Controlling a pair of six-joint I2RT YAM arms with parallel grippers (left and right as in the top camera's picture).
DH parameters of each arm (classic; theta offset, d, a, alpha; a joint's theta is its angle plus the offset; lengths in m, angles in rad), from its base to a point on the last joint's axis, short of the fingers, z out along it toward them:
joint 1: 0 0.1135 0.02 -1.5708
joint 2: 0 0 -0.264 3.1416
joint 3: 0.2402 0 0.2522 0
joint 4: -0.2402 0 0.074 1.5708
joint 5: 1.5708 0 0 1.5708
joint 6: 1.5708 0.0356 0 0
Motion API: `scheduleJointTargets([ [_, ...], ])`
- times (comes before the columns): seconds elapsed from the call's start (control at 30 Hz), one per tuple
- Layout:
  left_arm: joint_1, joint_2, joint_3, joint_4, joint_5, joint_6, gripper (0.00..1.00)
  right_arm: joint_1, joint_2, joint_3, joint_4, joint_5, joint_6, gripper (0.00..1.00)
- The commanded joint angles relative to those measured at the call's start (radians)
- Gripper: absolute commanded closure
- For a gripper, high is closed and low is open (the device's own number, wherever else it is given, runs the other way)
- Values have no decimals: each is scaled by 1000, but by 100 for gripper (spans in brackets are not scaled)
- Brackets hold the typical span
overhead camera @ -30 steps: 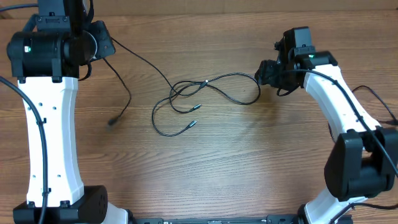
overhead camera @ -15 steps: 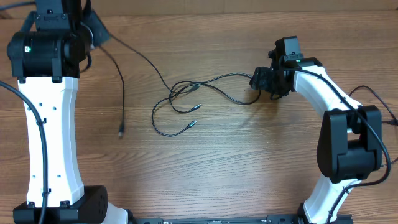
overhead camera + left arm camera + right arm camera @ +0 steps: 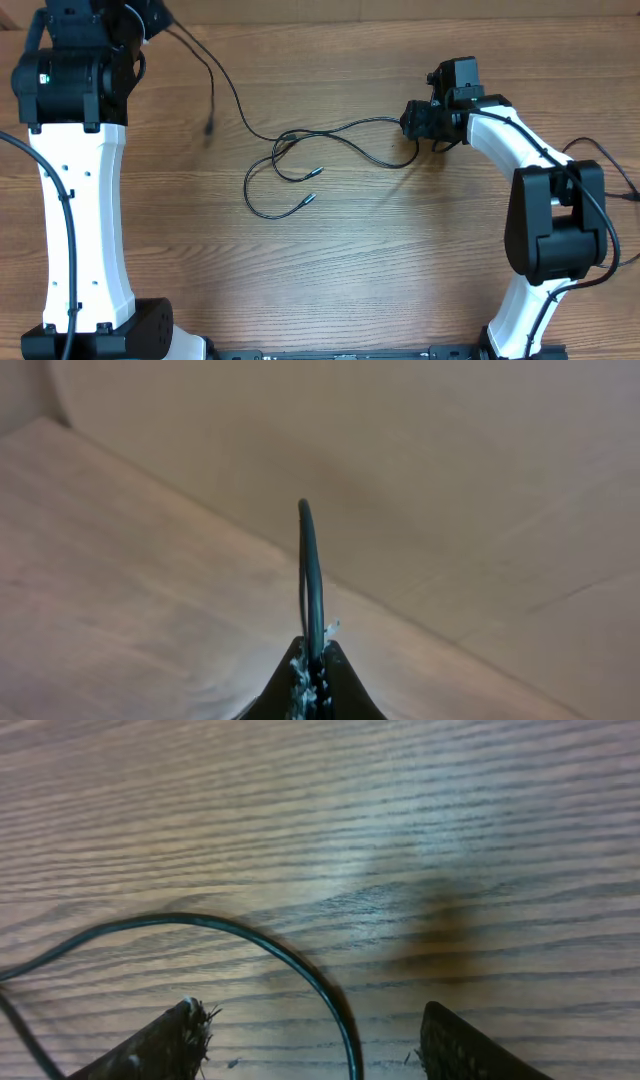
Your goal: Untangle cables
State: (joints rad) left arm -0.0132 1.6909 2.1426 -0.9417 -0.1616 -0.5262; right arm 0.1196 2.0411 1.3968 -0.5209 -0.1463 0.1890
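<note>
Overhead, the cables sprawl in loops across the middle of the table, long axis left to right, 2 plug ends pointing right. Left fingers pinch 1 strand at the far-left corner. Right fingers stand wide, straddling a curve.

Loops of cables lie mid-surface. One strand runs to far-left corner, into left claw. Right claw straddles the loops' right end.
</note>
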Motion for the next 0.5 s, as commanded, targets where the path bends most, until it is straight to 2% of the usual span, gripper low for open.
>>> scheduleJointTargets([
  [0.0, 1, -3, 5, 69, 51, -21, 96, 6, 50, -4, 0, 14, -12, 34],
  [0.27, 2, -2, 5, 77, 37, -20, 96, 6, 63, -4, 2, 23, -12, 41],
  [0.4, 2, -2, 5, -36, 8, -21, 96, 6, 63, -5, -35, 24, -12, 51],
  [0.47, 2, -2, 5, -111, 8, -20, 96, 6, 63, -5, -55, 26, -11, 51],
])
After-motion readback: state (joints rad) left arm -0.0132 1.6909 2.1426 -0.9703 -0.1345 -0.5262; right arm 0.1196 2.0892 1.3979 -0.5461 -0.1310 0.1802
